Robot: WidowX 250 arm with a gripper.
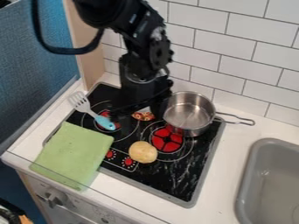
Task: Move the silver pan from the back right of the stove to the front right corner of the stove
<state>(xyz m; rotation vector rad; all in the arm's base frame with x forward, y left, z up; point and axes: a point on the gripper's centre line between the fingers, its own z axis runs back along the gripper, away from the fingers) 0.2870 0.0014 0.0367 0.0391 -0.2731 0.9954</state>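
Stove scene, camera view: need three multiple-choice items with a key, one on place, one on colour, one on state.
1. Where does the green cloth lie?
A) Inside the sink
B) Partly on the cooktop, partly on the counter
C) Draped over the pot

2. What colour is the handle of the spatula?
A) Light blue
B) Red
C) Yellow

3. What state is the pot in?
A) On its side
B) Upright, lid on
C) Upright, no lid

Key:
1: B, the cloth covers one cooktop corner and runs onto the white counter.
2: A, the handle is light blue, against a pale slotted head.
3: C, its opening faces up and the metal inside shows.
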